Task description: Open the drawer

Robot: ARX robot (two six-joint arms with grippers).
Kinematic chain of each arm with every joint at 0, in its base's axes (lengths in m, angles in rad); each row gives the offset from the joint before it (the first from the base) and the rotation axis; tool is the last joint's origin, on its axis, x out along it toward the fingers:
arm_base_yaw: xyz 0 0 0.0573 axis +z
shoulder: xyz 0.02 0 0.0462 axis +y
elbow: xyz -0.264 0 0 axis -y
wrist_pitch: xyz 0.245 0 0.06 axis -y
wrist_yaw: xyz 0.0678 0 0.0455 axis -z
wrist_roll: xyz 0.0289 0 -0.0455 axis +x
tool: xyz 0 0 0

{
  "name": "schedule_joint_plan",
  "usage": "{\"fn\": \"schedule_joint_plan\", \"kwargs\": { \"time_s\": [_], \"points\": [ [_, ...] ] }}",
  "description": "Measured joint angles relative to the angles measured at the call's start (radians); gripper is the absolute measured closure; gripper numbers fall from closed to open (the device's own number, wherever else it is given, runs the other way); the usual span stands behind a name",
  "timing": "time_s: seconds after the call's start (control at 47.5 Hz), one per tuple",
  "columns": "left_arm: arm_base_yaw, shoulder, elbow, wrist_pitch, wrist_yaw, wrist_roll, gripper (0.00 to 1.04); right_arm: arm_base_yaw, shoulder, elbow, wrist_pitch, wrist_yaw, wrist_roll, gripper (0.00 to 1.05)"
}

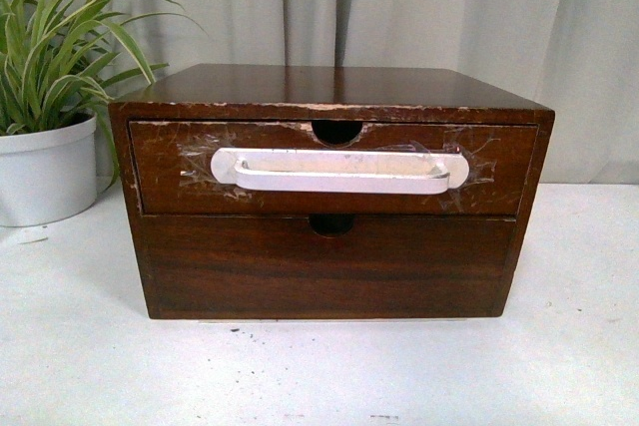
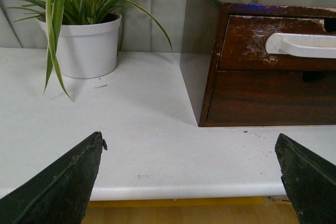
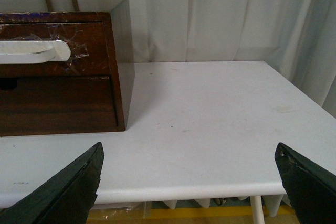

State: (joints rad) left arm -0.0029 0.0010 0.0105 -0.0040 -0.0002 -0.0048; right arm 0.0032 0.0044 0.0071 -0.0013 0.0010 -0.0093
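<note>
A dark brown wooden chest (image 1: 329,87) stands on the white table (image 1: 80,346). Its upper drawer (image 1: 160,172) has a long white bar handle (image 1: 339,171) held by clear tape and a half-round notch (image 1: 337,131) in its rim; it sits flush and closed. Neither arm shows in the front view. My left gripper (image 2: 190,145) is open and empty, back at the table's front edge, left of the chest; the drawer (image 2: 244,51) and handle (image 2: 302,44) show there. My right gripper (image 3: 189,153) is open and empty at the front edge, right of the chest; the drawer (image 3: 89,61) and handle end (image 3: 31,50) show there.
Below the drawer is a plain handle-less drawer front (image 1: 329,266). A spider plant in a white pot (image 1: 45,172) stands left of the chest, also in the left wrist view (image 2: 86,45). Grey curtains (image 1: 419,7) hang behind. The table's right edge (image 3: 299,93) is near.
</note>
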Motion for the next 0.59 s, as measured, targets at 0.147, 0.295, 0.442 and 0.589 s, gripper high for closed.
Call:
{"fn": "schedule_joint_plan", "kwargs": {
  "time_s": [0.147, 0.295, 0.442, 0.589],
  "points": [
    [0.0, 0.035, 0.013, -0.043, 0.013, -0.014, 0.06, -0.022, 0.042, 0.032, -0.09, -0.076, 0.012, 0.09],
    [-0.03, 0.242, 0.08, 0.079, 0.16, 0.032, 0.06, -0.058, 0.334, 0.152, -0.056, -0.254, -0.077, 0.09],
    [-0.115, 0.616, 0.271, 0.185, 0.395, 0.301, 0.06, 0.006, 0.668, 0.361, -0.013, -0.285, -0.292, 0.09],
    [-0.181, 1.011, 0.51, 0.18, 0.472, 0.655, 0.06, 0.159, 0.974, 0.594, -0.066, -0.234, -0.551, 0.09]
  ]
}}
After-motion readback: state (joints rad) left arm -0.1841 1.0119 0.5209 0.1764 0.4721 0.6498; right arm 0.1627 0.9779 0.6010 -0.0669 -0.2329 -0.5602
